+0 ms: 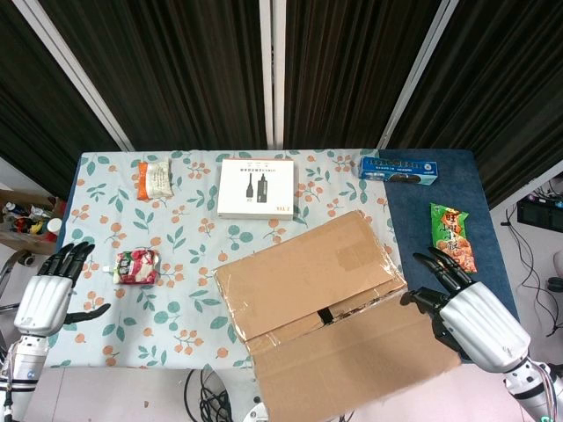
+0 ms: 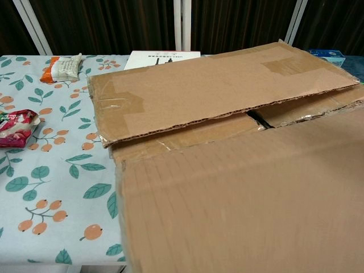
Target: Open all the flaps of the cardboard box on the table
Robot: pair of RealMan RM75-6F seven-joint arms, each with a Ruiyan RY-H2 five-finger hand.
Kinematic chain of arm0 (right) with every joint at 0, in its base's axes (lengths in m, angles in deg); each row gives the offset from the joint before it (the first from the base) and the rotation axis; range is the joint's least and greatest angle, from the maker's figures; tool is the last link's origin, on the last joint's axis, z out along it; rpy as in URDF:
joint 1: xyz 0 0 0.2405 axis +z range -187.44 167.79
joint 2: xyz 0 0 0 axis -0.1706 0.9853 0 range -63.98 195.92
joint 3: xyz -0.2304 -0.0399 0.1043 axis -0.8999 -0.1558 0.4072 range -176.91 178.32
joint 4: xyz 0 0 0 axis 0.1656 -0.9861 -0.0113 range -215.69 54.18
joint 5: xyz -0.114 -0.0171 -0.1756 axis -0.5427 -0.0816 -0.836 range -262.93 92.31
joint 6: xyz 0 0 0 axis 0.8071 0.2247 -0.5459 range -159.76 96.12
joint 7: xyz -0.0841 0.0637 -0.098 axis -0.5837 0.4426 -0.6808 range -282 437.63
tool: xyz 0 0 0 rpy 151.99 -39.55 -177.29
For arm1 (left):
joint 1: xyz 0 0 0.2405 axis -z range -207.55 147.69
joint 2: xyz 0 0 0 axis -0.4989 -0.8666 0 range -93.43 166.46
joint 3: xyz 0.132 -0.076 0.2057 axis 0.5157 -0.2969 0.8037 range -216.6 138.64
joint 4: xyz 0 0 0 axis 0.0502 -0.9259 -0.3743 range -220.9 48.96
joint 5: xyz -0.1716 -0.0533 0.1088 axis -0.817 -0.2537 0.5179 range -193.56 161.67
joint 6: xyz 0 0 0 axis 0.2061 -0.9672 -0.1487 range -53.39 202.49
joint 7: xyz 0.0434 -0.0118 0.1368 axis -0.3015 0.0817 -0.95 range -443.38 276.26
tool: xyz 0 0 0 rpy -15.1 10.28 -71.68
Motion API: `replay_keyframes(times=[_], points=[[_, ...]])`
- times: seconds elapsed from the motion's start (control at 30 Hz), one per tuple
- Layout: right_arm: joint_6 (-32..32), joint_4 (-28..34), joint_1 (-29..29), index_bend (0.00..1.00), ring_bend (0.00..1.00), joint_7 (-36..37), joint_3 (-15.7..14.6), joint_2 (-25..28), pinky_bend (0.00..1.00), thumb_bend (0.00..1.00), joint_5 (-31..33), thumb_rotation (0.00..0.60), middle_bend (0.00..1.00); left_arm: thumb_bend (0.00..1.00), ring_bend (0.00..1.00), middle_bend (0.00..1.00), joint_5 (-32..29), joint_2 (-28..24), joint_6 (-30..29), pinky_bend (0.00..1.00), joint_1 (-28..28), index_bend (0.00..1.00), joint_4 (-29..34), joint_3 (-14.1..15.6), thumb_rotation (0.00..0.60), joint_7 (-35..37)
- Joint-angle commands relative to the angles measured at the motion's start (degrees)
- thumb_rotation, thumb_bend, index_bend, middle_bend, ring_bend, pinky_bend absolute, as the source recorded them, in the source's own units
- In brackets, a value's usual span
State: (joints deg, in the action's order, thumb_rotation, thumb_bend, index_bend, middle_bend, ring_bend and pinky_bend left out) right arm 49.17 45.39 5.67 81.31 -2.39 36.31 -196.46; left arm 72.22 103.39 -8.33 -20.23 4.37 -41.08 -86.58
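Dark curtains back a floral-clothed surface [image 1: 189, 233] where the box [image 1: 303, 268] sits near centre, toward the near edge. Its near flap [image 1: 352, 360] is folded out over that edge — one long flap open, while the far flap [image 2: 216, 85] lies flat over the top. The right hand [image 1: 471, 316] hovers just right of the box, fingers [image 1: 437, 265] spread, holding nothing. The left hand [image 1: 48, 294] waits well off to the left, open and empty — likely for the far flap.
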Motion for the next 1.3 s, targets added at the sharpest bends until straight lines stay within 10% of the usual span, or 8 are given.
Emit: replay_keyframes(times=[0.03,0.17,0.33,0.53,1.3], points=[[0.9,-1.3,-0.2,0.31,0.07,-1.4,1.5,-2.7,0.00,0.99,1.3,0.600,0.45,0.04,0.07,0.09,0.3,-0.2,-0.2,0.18,0.0,0.08,0.2,0.1,0.450,-0.1],[-1.7,-1.7,1.4,0.11,0.00,-9.5,4.8,-6.5,0.00,0.93,5.2,0.600,0.19,0.04,0.07,0.09,0.3,-0.3,-0.4,0.18,-0.2,0.08,0.4,0.3,0.448,-0.2],[-10.7,0.4,5.8,0.00,0.00,-19.4,8.0,-9.5,0.00,0.44,13.8,0.600,0.00,0.04,0.07,0.09,0.5,-0.2,-0.7,0.18,-0.5,0.08,0.4,0.4,0.448,0.0],[-19.2,4.1,11.0,0.00,0.00,-32.9,10.8,-12.1,0.00,0.02,24.9,0.600,0.00,0.04,0.07,0.09,0.4,-0.1,-1.1,0.18,-0.9,0.08,-0.1,0.5,0.448,0.5],[-21.9,1.9,16.2,0.00,0.00,-41.8,10.5,-22.5,0.00,0.00,35.5,0.600,0.00,0.04,0.07,0.09,0.2,0.8,-0.8,0.18,-1.0,0.08,-2.8,0.6,0.447,2.8]])
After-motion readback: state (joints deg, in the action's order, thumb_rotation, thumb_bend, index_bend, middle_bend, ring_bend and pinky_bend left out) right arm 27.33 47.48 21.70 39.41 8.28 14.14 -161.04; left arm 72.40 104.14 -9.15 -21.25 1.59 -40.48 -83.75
